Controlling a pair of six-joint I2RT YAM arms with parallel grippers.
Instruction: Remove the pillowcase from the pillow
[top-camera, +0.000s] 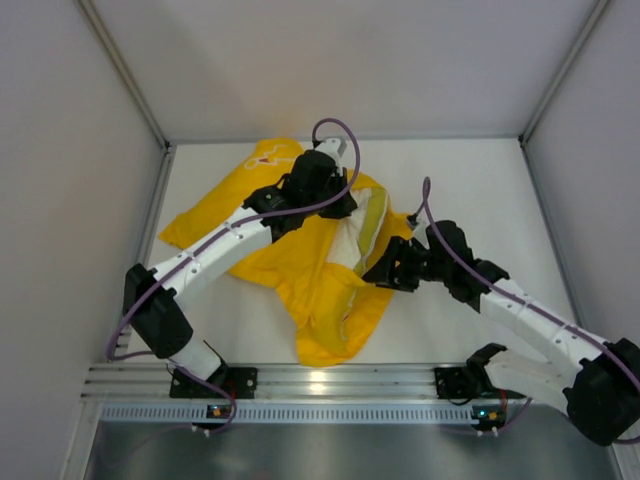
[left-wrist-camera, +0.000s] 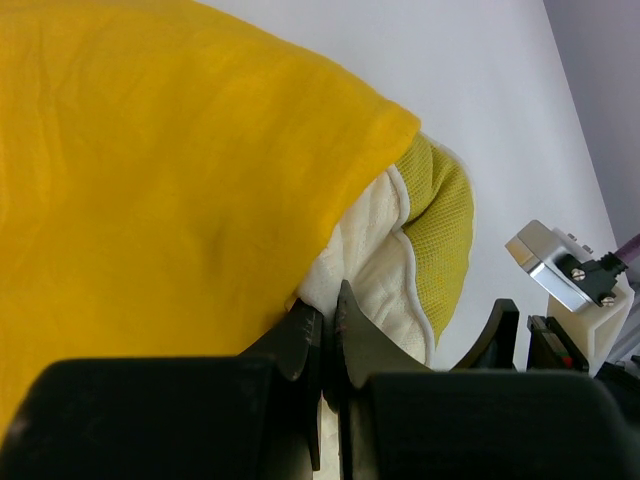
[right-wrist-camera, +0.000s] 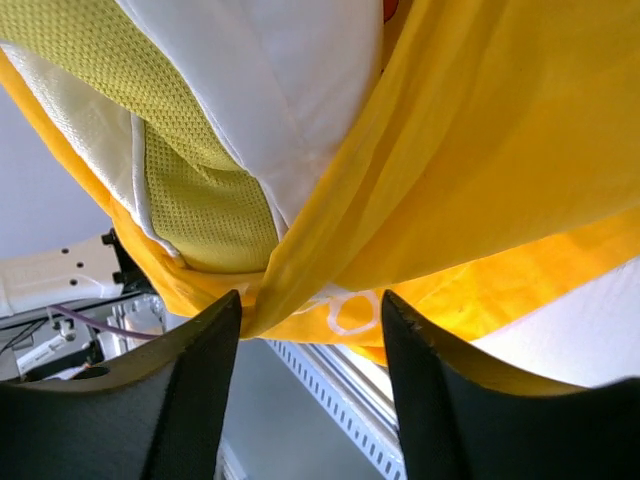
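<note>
The bright yellow pillowcase (top-camera: 300, 285) lies crumpled in the middle of the table. The cream pillow (top-camera: 352, 240) with a yellow-green mesh side sticks out of its opening. My left gripper (top-camera: 338, 205) sits on top near the opening. In the left wrist view the left gripper (left-wrist-camera: 328, 300) is shut with its tips pinching the cream pillow (left-wrist-camera: 380, 250) right at the pillowcase (left-wrist-camera: 150, 180) edge. My right gripper (top-camera: 383, 268) is at the pillow's right side. In the right wrist view the right gripper (right-wrist-camera: 310, 310) is open, with a fold of pillowcase (right-wrist-camera: 480, 150) hanging between its fingers below the pillow (right-wrist-camera: 290, 70).
The white table (top-camera: 480, 190) is boxed in by grey walls at the left, back and right. A metal rail (top-camera: 320, 385) runs along the near edge. The right arm's wrist (left-wrist-camera: 565, 270) shows close by in the left wrist view.
</note>
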